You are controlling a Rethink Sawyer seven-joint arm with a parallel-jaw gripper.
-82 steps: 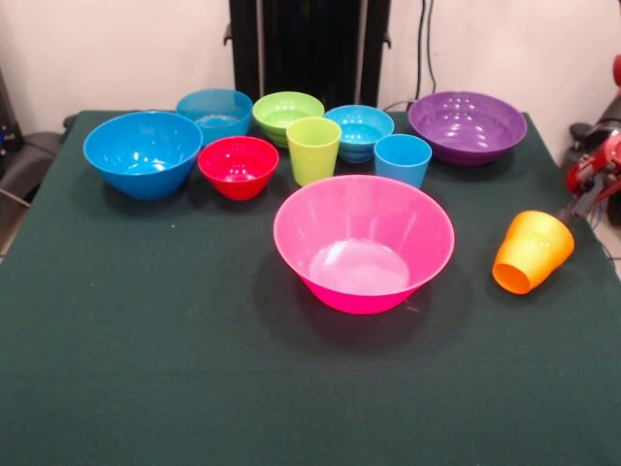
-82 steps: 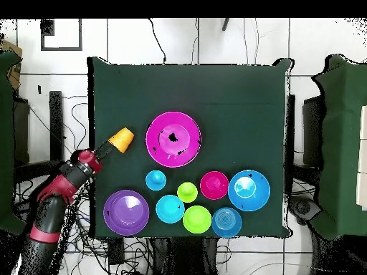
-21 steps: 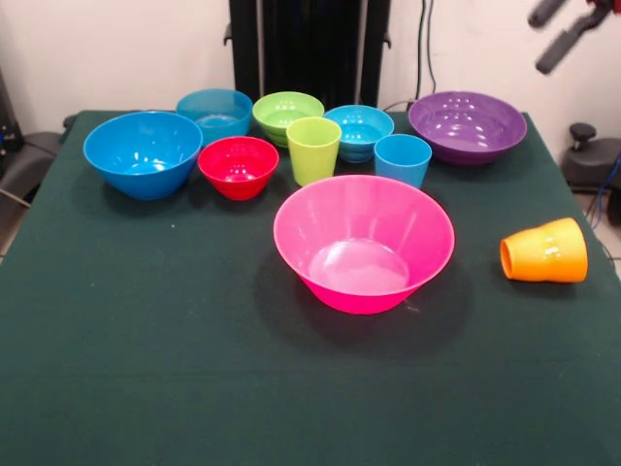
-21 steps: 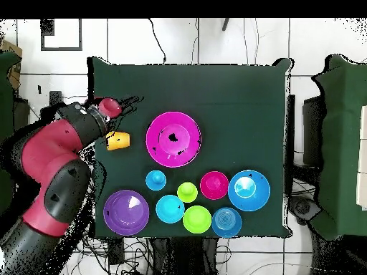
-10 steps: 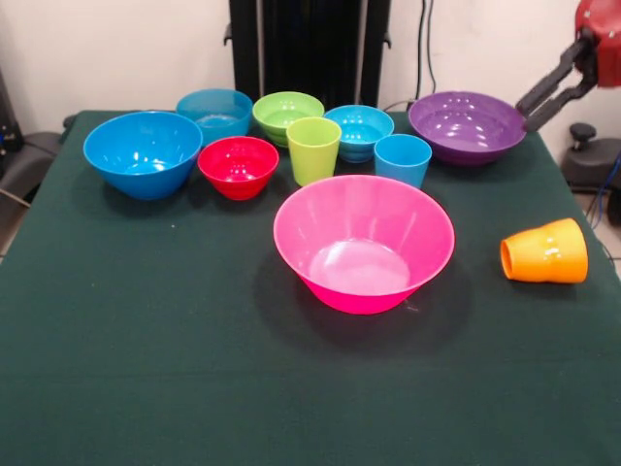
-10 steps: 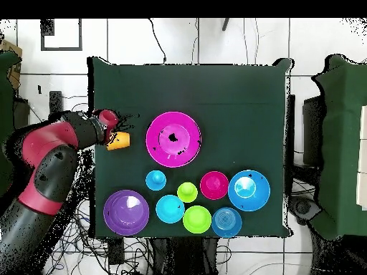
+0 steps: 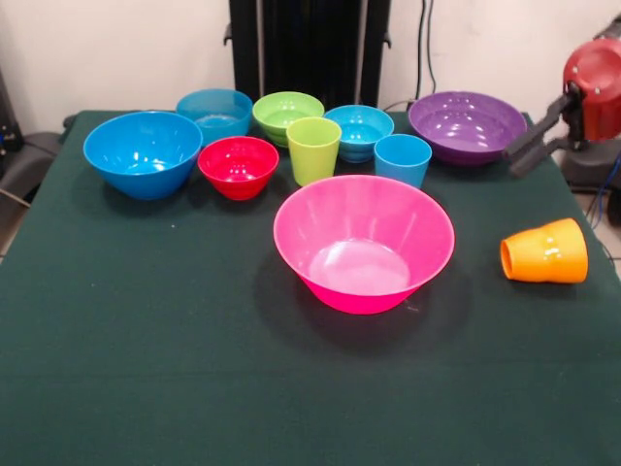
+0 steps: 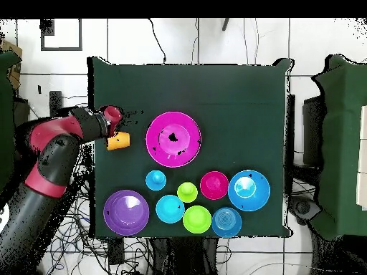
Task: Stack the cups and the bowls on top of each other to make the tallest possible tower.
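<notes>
Seven bowls (image 7: 364, 243), three cups (image 7: 313, 149), one gripper (image 7: 529, 148)

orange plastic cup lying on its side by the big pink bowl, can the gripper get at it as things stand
Probably yes. The orange stepped plastic cup lies on its side with open cloth around it, apart from the huge pink plastic bowl. The gripper hangs well above and off to the side with nothing between them.

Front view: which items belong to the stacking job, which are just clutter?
Job: pink bowl, large blue bowl, purple bowl, red bowl, lime green cup, light blue cup, orange cup lying on its side.
Clutter: cables behind the table.
</notes>
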